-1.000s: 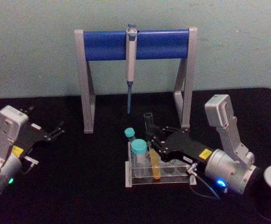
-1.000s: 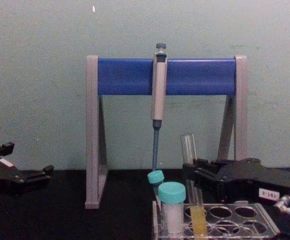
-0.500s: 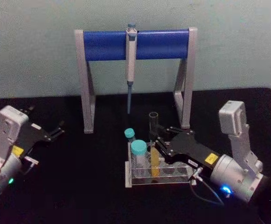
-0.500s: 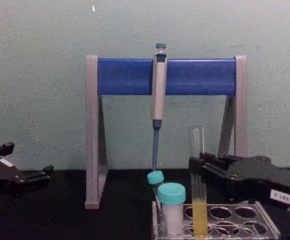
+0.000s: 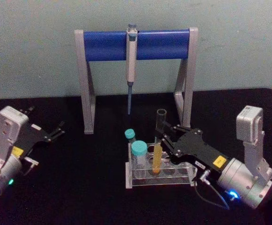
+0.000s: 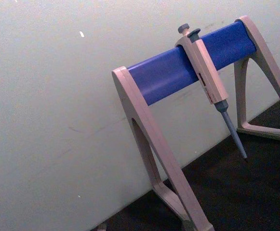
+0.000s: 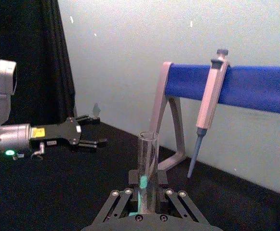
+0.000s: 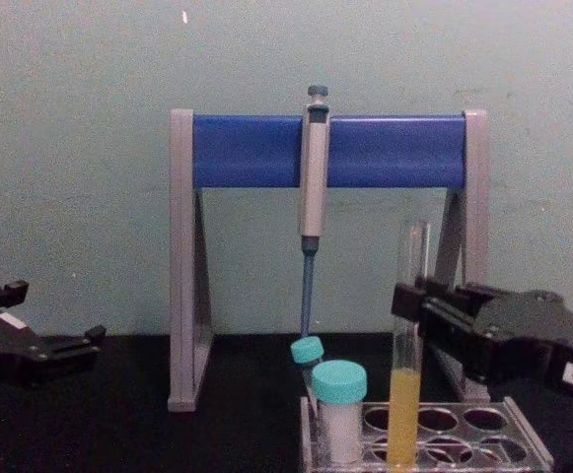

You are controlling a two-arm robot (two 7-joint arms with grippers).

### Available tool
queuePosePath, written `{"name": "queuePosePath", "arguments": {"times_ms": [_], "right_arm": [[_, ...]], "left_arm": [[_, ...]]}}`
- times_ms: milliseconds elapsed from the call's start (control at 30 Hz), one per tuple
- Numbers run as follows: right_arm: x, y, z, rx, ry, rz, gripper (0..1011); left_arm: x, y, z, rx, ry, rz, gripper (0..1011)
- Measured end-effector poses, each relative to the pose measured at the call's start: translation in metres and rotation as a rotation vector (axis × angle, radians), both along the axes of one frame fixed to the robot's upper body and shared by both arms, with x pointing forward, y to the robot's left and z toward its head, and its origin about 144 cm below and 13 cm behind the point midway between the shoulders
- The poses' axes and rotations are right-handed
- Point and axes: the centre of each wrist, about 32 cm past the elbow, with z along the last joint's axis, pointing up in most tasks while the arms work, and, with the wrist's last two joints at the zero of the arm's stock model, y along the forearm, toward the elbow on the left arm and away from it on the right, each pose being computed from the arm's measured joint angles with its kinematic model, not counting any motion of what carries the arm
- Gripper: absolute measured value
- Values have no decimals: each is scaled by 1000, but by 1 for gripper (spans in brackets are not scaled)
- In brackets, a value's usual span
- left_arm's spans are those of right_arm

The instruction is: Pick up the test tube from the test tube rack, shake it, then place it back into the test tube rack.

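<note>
Clear test tube (image 8: pixel 402 414) with yellow liquid, teal-capped vials (image 8: pixel 339 406) with white contents, stand (image 5: pixel 159 44) with grey legs and blue bar, grey pipette (image 5: pixel 131 61), black tabletop (image 5: pixel 79 187), pale green wall (image 5: pixel 33 47)

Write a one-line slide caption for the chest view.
Right end effector grips the upright test tube, lower end in the test tube rack.

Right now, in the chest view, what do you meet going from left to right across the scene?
The left gripper → pipette stand's left leg → pipette → large teal-capped vial → test tube → right gripper, its fingers shut on the tube.
</note>
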Motion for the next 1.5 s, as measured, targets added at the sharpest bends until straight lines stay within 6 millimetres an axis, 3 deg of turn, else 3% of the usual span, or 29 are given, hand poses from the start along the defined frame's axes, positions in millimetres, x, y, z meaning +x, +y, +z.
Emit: {"name": "queuePosePath", "arguments": {"times_ms": [500,800,1167,1500], "right_arm": [[-3,-4,26,25,-78,9,227],[8,-6,40,21,-107,-23,226],[30,-5,46,3,-117,-64,226],[32,-8,47,-1,-120,-91,226]], "left_arm": [[0,0,0,0,0,0,1001],[0,0,0,0,0,0,1001],[0,0,0,0,0,0,1001],[0,0,0,0,0,0,1001]]}}
